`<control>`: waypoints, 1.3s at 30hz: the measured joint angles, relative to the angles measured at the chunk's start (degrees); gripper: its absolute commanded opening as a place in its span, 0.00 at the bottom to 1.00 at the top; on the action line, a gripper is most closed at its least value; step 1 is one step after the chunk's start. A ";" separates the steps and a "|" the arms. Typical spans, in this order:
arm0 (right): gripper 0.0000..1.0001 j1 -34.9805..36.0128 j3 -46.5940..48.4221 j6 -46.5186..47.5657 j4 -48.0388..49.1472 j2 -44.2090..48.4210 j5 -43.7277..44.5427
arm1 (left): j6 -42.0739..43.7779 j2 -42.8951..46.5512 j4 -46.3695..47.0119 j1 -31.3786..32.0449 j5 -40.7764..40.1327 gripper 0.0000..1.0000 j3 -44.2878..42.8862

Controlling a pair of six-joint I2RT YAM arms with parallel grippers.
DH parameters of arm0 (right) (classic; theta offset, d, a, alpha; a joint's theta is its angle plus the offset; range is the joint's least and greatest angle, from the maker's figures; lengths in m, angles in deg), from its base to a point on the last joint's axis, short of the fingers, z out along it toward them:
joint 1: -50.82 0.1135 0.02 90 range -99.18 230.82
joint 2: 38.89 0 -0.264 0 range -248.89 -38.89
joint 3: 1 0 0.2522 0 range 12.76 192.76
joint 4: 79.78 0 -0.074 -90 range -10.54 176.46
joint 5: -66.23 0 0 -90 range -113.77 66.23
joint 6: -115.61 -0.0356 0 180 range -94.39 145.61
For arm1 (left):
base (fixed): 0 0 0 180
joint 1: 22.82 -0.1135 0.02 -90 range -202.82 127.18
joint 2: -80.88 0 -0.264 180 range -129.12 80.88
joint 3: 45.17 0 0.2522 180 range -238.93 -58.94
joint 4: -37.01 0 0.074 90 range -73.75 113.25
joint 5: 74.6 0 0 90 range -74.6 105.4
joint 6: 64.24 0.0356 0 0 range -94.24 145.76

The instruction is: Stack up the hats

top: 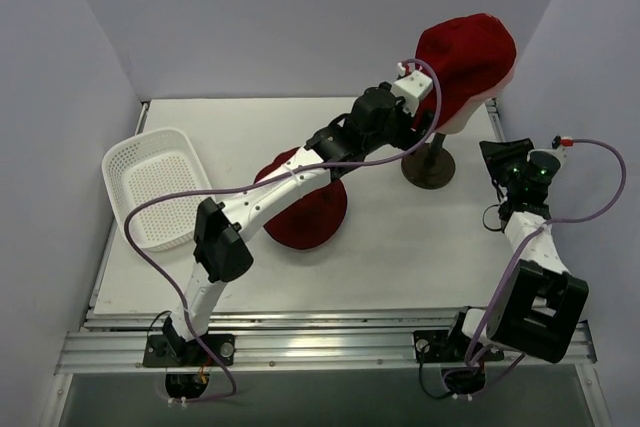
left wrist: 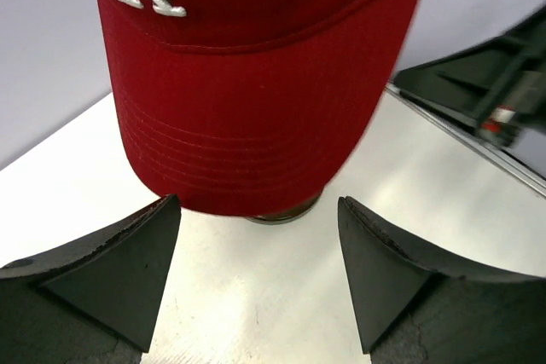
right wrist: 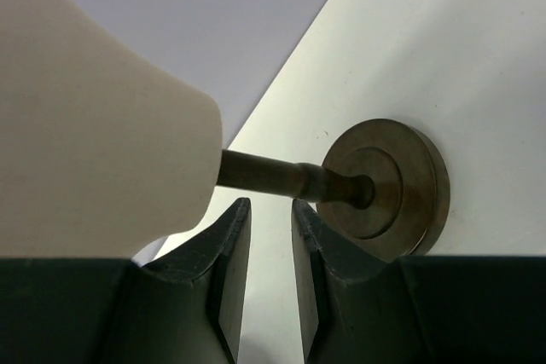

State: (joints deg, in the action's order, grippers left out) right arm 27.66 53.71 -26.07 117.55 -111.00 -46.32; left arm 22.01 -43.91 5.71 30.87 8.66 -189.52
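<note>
White mesh basket [top: 160, 192], dark red hat [top: 310, 219] nearby

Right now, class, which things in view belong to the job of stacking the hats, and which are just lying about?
Belong to the job:
red cap, sitting on the head form
dark red hat, on the table

Just lying about:
white mesh basket
cream mannequin head
stand under the head

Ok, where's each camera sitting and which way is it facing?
Top external: above and behind, looking down on the table; both arms show.
Left wrist: on left arm, facing the red cap's brim; open left claw shows.
Right wrist: on right arm, facing the stand base; right claw narrowly open.
Both wrist views share that base.
</note>
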 measured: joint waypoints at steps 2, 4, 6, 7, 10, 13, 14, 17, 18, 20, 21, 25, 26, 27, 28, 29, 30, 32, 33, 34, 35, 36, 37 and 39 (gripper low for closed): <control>0.20 0.24 -0.46 -0.76 4.02 -3.48 -0.98 | 0.13 2.71 1.25 0.28 0.35 0.85 3.37; 0.20 0.63 -0.68 -1.03 6.93 -6.67 -1.68 | 0.22 5.55 1.99 0.46 0.63 0.85 6.03; 0.21 1.49 -0.87 -1.03 8.96 -9.38 -2.16 | 0.44 7.78 2.89 0.59 0.72 0.85 6.82; 0.22 2.05 -0.90 -0.96 9.60 -10.43 -2.29 | 0.50 8.63 3.45 0.59 0.72 0.85 6.82; 0.22 3.30 -0.87 -1.03 13.25 -13.49 -2.75 | 0.59 10.49 4.15 0.57 0.70 0.85 6.34; 0.21 3.87 0.76 -1.18 15.63 -17.92 -3.72 | 0.61 11.76 3.19 0.55 -0.07 0.84 5.73; 0.20 3.85 1.77 -1.27 16.11 -19.71 -3.67 | 0.61 12.52 2.69 0.55 -0.81 0.84 6.12; 0.16 3.76 4.35 -1.73 17.20 -24.17 -3.34 | 0.94 16.59 2.84 0.55 -3.08 0.85 11.34; 0.16 3.76 5.27 -2.03 17.88 -25.70 -3.19 | 1.05 18.88 3.06 0.52 -3.87 0.85 14.69; 0.15 3.78 7.43 -2.54 18.60 -28.81 -2.80 | 1.16 23.32 3.21 0.52 -5.38 0.85 20.59; 0.15 3.82 8.63 -2.67 18.91 -30.38 -2.58 | 1.16 25.11 3.23 0.52 -5.90 0.85 22.75; 0.15 4.13 12.41 -2.89 18.67 -35.04 -1.22 | 0.81 34.91 5.27 0.52 -8.61 0.85 34.47; 0.15 4.15 13.14 -2.78 18.29 -35.71 -0.63 | 0.52 37.64 5.77 0.50 -9.42 0.85 37.48; 0.15 4.15 13.79 -2.67 17.97 -36.30 -0.09 | 0.26 40.04 5.90 0.48 -10.03 0.85 40.09; 0.15 4.20 14.43 -2.32 17.27 -36.59 0.63 | -0.09 42.16 6.25 0.46 -10.67 0.85 42.10; 0.15 4.20 15.06 -1.92 16.46 -36.92 1.51 | -0.39 43.93 6.95 0.46 -11.13 0.85 43.87; 0.15 4.28 15.96 -1.46 15.50 -37.22 2.25 | -0.68 45.79 7.34 0.46 -11.58 0.85 45.66; 0.14 4.52 17.35 -0.37 13.66 -37.70 3.74 | -1.60 48.92 8.55 0.46 -12.28 0.85 49.07; 0.14 4.57 17.77 0.20 13.11 -37.88 4.39 | -2.01 50.29 8.87 0.46 -12.63 0.85 50.82; 0.14 4.66 18.21 0.87 12.35 -38.14 5.09 | -2.32 51.12 9.03 0.48 -12.85 0.85 52.09; 0.14 4.76 18.53 1.36 11.67 -38.45 5.64 | -2.82 52.04 9.62 0.52 -13.16 0.85 53.77; 0.14 4.90 18.88 1.97 10.97 -38.95 6.08 | -3.26 52.70 9.92 0.68 -13.64 0.85 55.36; 0.14 5.11 19.26 2.49 10.29 -39.69 6.49 | -3.65 53.11 10.03 0.96 -14.29 0.85 56.85; 0.12 5.49 19.58 3.19 9.66 -41.46 6.88 | -4.42 53.62 10.75 1.68 -15.13 0.85 59.91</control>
State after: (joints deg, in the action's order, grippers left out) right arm 33.15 73.30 -22.88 127.21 -152.47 -39.43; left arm 17.60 9.71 16.47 32.56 -6.47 -129.61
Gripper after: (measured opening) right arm 0.136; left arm 0.849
